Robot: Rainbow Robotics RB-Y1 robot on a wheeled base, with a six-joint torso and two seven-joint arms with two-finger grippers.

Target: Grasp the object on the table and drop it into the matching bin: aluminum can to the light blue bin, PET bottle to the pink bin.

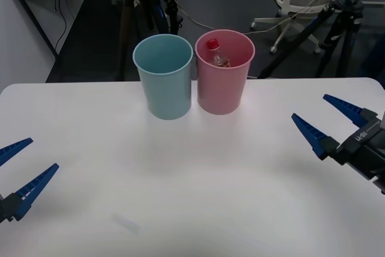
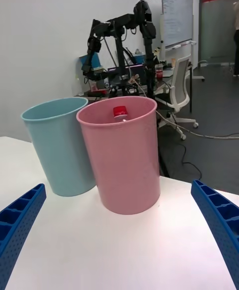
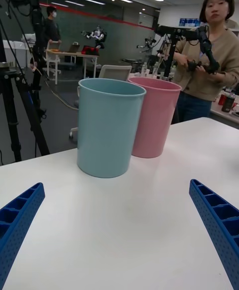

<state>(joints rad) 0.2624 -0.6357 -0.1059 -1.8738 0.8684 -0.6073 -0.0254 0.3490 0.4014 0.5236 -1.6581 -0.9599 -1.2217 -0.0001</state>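
Your left wrist view hides what front reveals: PET bottle (image 1: 216, 54) inside the pink bin (image 1: 224, 76), ahead-left of the right gripper (image 1: 328, 118). Both grippers, left gripper (image 1: 23, 170) included, spread apart.

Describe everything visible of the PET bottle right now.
The PET bottle sits inside the pink bin, leaning toward the bin's wall on the light blue bin's side. Its red screw cap and clear plastic neck and shoulder show above the rim line in the front view; the right wrist view shows just the red cap peeking over the rim. The rest is hidden by the bin's wall. Neither gripper touches it.
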